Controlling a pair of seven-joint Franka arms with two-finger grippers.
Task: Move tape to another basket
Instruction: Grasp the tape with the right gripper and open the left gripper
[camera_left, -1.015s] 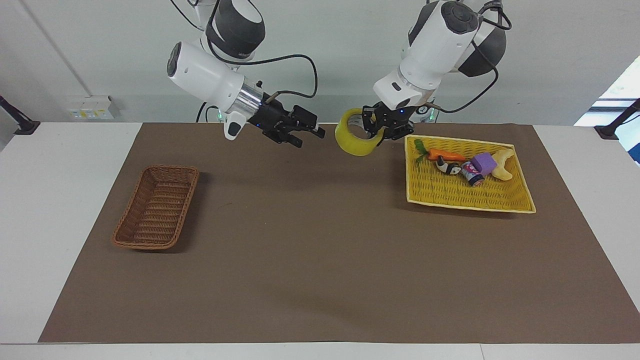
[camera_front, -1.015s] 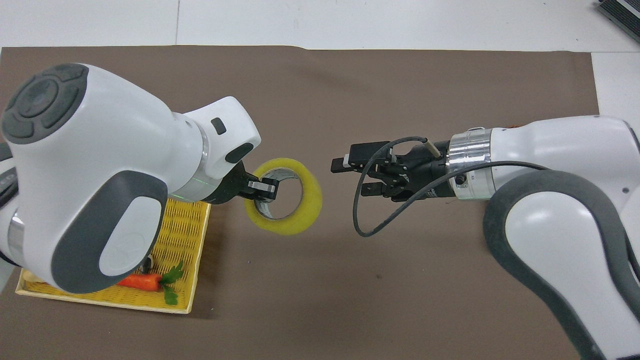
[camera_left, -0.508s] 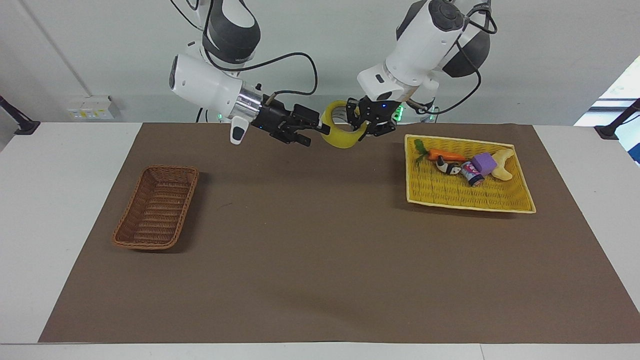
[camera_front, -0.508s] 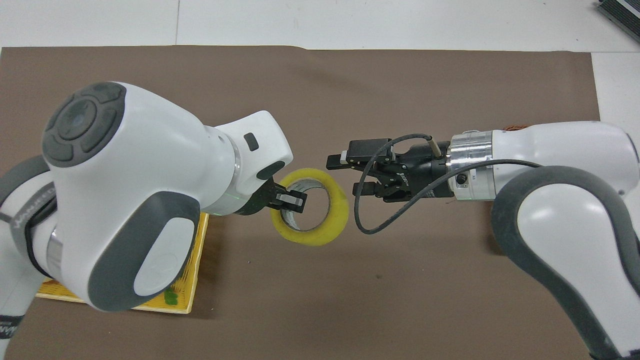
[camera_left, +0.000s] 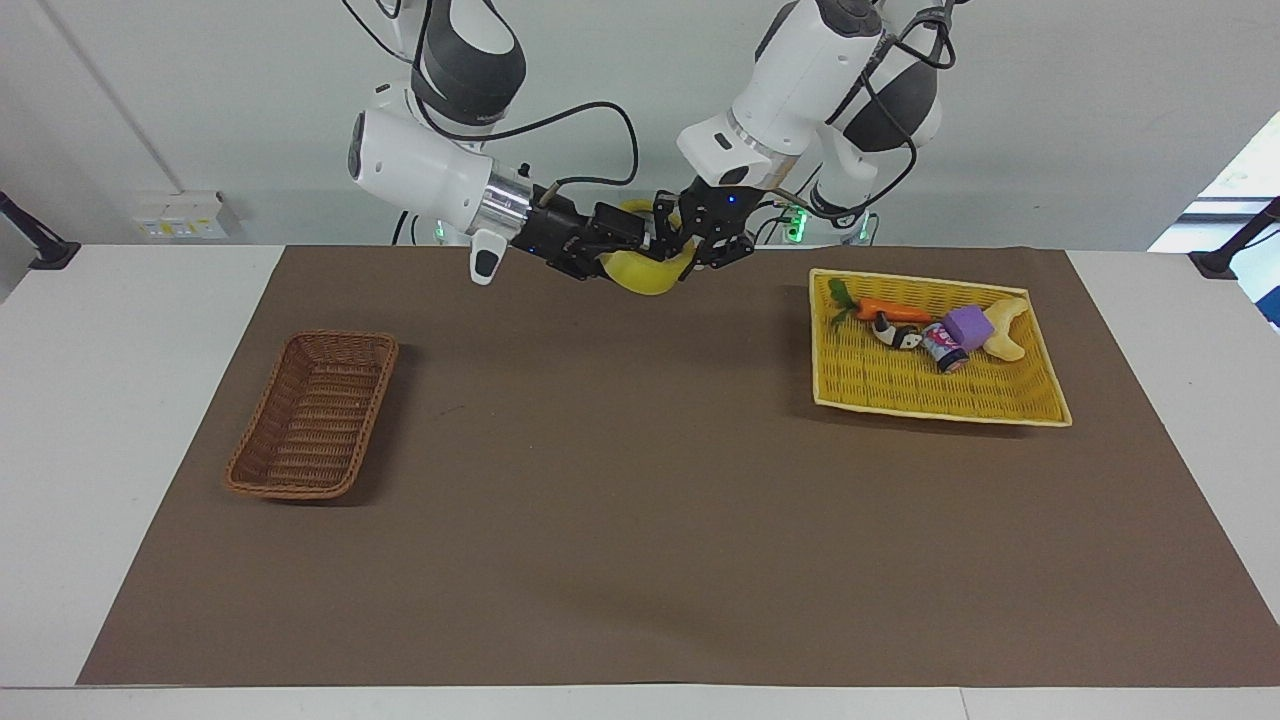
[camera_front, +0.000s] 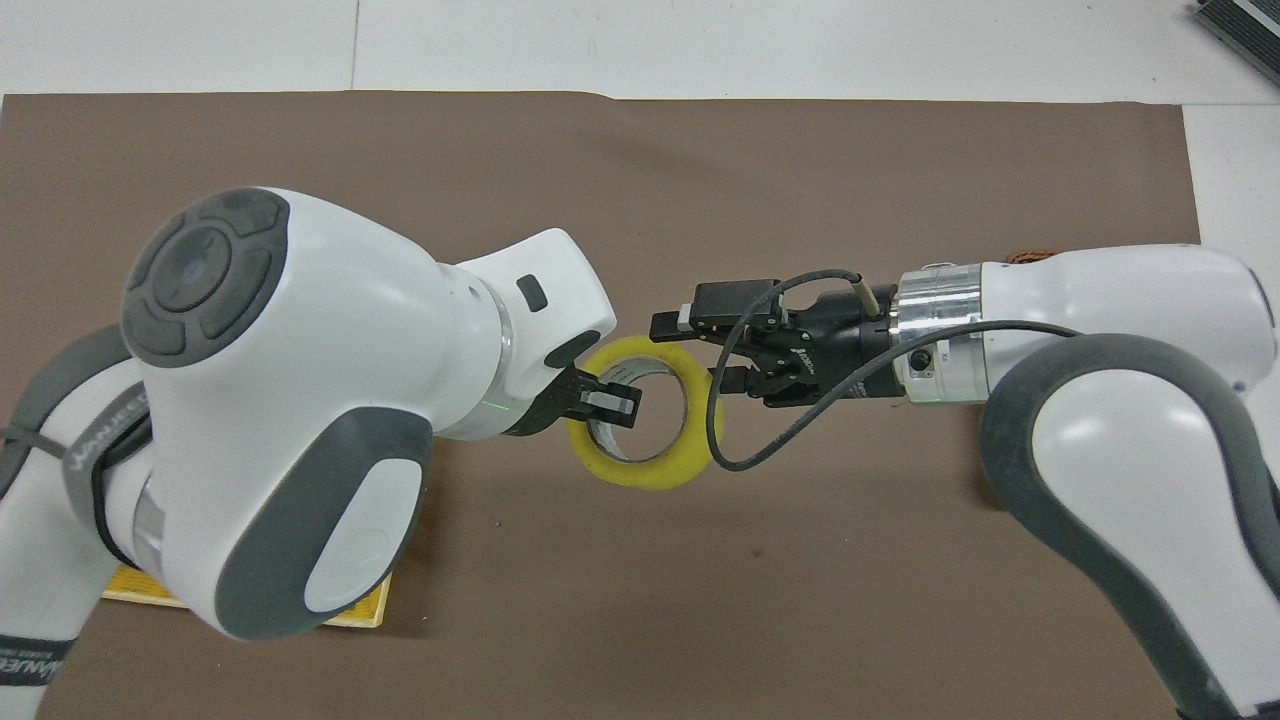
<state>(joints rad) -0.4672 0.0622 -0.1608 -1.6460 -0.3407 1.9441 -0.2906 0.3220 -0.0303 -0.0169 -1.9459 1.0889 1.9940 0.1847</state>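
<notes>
The left pincer (camera_front: 612, 400) is closed on the rim of the tape (camera_front: 650, 470), one finger inside the ring, and holds it in the air over the brown mat (camera_left: 640, 520), at the robots' edge of the table (camera_left: 90, 330). The right pincer (camera_front: 700, 350) stands wide open, with its two fingers at the other rim of the same roll; I cannot tell if they touch it. The basket (camera_left: 312, 416) lies on the mat toward the right arm's end, well apart. The yellow tray (camera_left: 935, 385) with small things lies toward the left arm's end.
</notes>
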